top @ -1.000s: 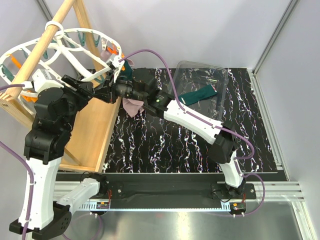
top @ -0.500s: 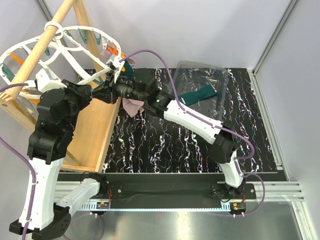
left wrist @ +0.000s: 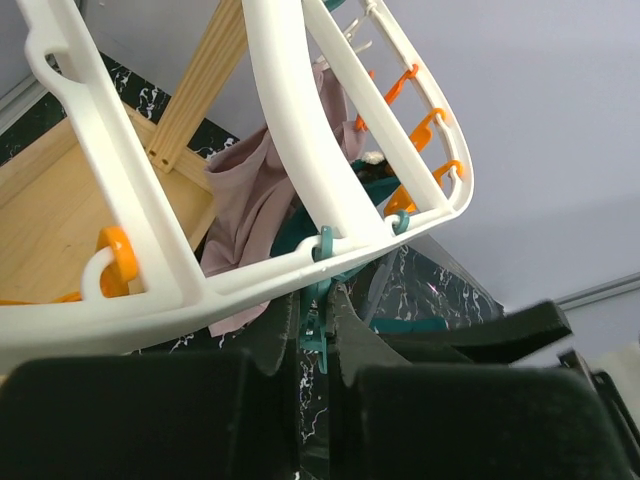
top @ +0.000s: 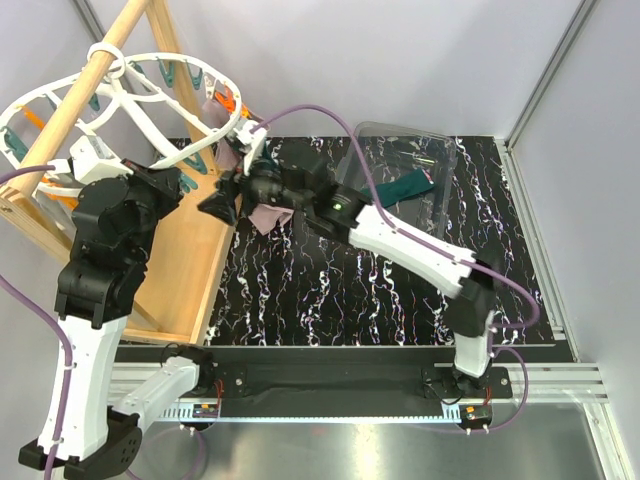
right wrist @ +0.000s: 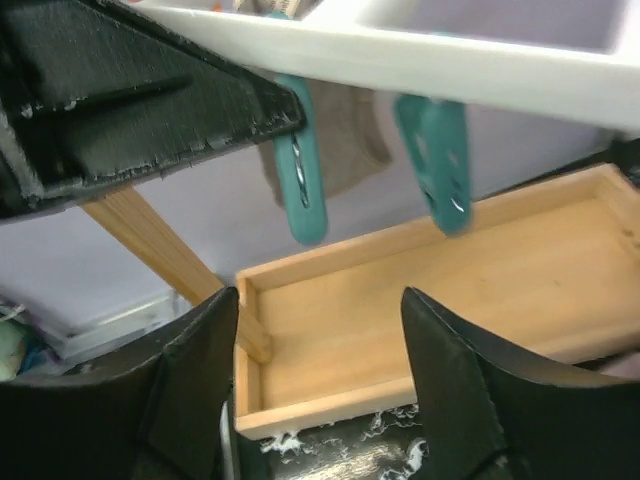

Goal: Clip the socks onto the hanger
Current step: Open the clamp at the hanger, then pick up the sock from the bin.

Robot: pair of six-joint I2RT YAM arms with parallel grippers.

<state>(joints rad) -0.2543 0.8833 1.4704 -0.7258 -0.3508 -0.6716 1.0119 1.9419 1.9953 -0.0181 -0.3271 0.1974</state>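
The right gripper [right wrist: 320,300] has just sprung its jaws wide and holds nothing. It sits high, facing the wooden tray [right wrist: 420,290], under the hanger [left wrist: 300,120]. Beyond it, the left gripper [left wrist: 318,342] has pinched its jaws shut on the top of a teal peg [left wrist: 316,285] dangling from the white rim. Just behind that rim hangs one dark teal sock [left wrist: 296,228] beside the mauve cloth [left wrist: 250,200]. Whether the peg bites it I cannot tell, so that clip likely needs checking. Farthest off, the second sock [top: 405,188] lies in the clear tub [top: 440,150] on the bench [top: 350,290].
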